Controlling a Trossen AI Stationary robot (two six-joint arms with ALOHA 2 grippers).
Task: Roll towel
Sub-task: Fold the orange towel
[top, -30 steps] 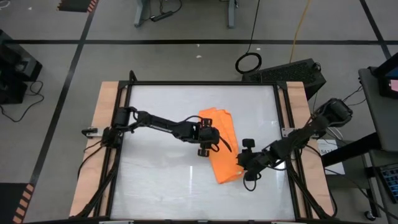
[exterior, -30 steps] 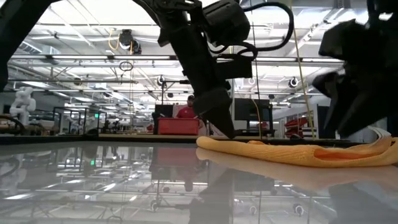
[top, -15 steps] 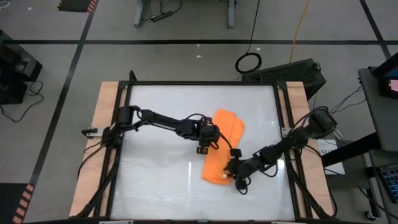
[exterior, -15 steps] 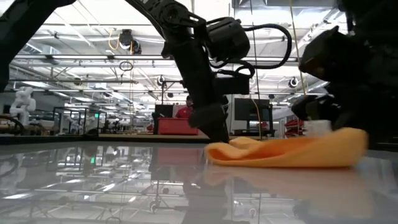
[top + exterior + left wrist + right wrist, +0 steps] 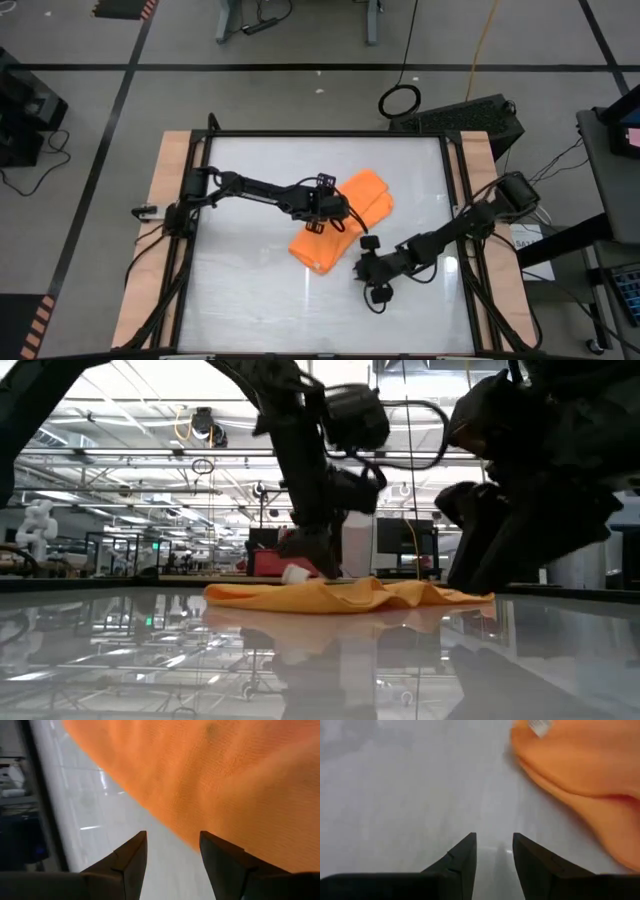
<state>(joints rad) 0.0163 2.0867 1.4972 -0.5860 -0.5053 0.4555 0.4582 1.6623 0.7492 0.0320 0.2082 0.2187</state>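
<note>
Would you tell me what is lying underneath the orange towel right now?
The towel lies folded on the white table. Its layers cover whatever else might be beneath.

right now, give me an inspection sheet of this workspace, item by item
surface: glossy white table with wooden side rails, bare around the cloth
job's things: orange towel near the centre, folded over and rumpled, not rolled; small white tag at one edge
clutter: nothing seen on the table
grippers: left gripper open, over the towel's edge, holding nothing; right gripper open over bare table beside the towel, holding nothing
cables: cable coil and yellow cord on the floor beyond the table
surroundings: black case past the far right corner; a person in red far behind
</note>
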